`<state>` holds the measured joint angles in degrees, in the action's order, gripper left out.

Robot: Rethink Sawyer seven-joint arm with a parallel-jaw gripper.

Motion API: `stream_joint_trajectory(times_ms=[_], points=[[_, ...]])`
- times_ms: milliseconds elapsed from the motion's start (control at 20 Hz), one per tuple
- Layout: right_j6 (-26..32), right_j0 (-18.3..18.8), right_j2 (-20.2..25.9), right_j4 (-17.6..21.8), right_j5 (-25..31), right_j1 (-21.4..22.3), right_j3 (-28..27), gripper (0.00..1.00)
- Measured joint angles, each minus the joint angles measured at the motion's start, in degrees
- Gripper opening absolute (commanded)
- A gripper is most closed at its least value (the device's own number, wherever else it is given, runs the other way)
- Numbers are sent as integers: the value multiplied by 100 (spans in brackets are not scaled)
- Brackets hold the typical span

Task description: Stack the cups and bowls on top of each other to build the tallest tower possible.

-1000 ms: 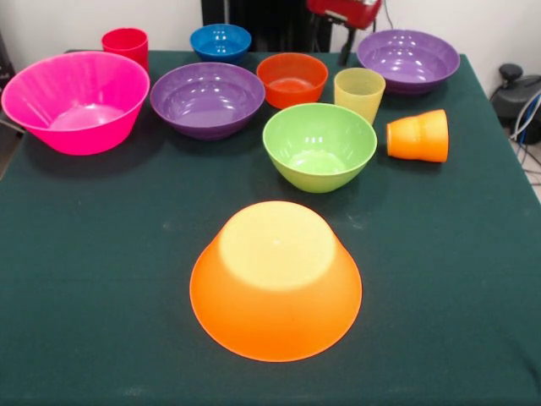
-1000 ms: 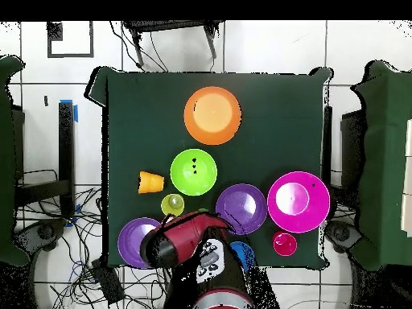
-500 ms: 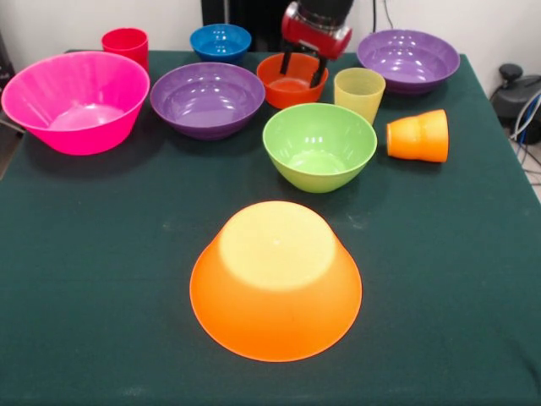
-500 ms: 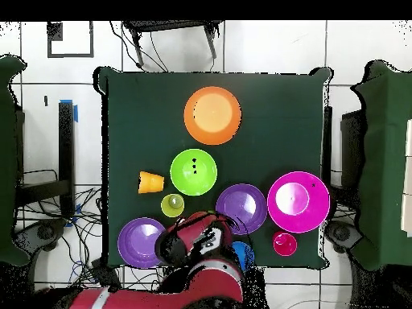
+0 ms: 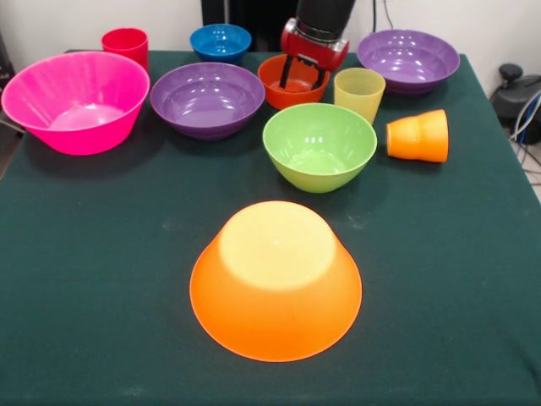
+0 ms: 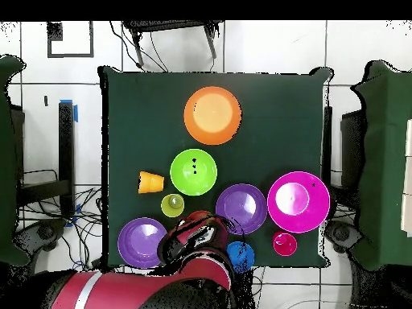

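Here my gripper hangs in the orange-red bowl, jaws apart, fingers inside its rim. The yellow cup stands just beside it.

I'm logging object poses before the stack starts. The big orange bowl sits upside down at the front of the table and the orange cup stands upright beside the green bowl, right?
Not quite. The big orange bowl is upside down, but the orange cup lies on its side, apart from the green bowl. The front view shows it.
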<state>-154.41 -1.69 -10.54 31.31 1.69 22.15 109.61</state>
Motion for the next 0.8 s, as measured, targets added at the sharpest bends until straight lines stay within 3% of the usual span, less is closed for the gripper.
stream_joint_trajectory(times_ms=[500, 800], points=[[0, 144, 87, 0, 1, 32, 34, 100], [0, 752, 451, 1, 290, 282, 113, 100]])
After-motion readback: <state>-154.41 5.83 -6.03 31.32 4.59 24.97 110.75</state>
